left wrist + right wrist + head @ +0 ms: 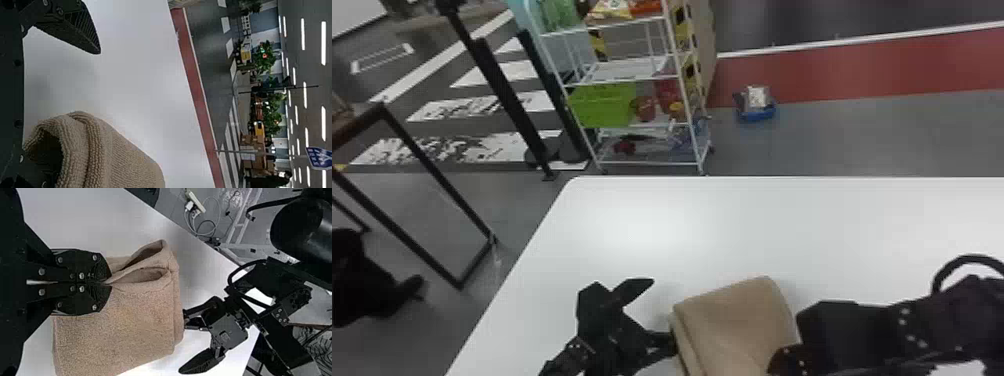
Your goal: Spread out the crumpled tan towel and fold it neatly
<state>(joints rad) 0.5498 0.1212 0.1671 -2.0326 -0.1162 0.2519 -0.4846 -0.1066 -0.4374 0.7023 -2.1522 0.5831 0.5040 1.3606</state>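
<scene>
Beyond table (732, 230): white rack (652, 68) | left gripper (664, 311): jaws wide, empty | right gripper (786, 360): jaws pinching towel (737, 320)

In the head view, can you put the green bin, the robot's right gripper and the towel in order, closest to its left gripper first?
1. Towel: right beside the left gripper, on the table.
2. Right gripper: across the towel, on the robot's right.
3. Green bin: farthest, on the cart beyond the table.
</scene>
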